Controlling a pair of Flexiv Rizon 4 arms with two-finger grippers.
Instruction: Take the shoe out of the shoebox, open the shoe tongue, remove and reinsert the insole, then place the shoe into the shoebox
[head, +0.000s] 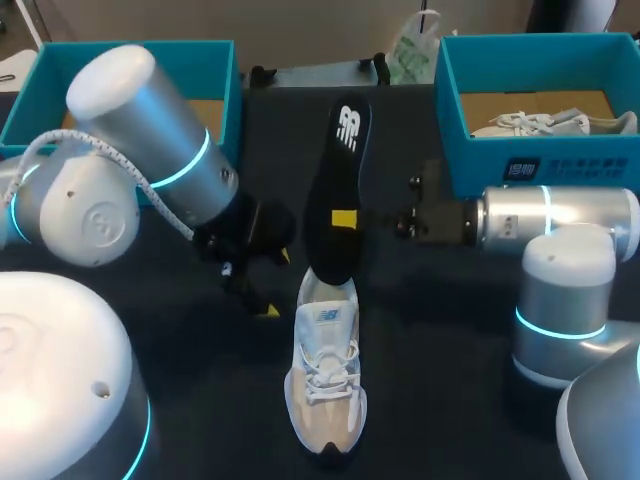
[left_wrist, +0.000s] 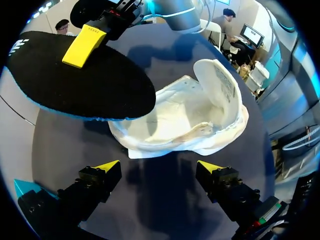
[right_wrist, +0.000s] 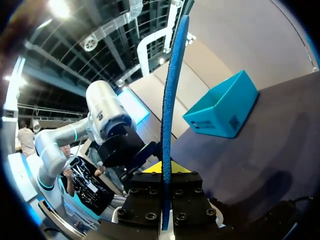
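— How is the insole step best carried out?

— The left claw (head: 275, 283) is spread wide with nothing held, just beside the shoe (head: 325, 385). The shoe is best steadied by it, so that nothing is dragged across the worktop (head: 450, 400). The insole (head: 338, 190) is pinched near its middle by the right claw (head: 344, 220), closed on it from both sides. It should be lined up with the shoe's length, so that its lower end is not snagged on the collar.

— And how is the shoe seen?

— It is set on its sole at the worktop's middle, pale cream and laced. The tongue is lifted back and the opening bared. The black, blue-edged insole is stood steeply over the heel.
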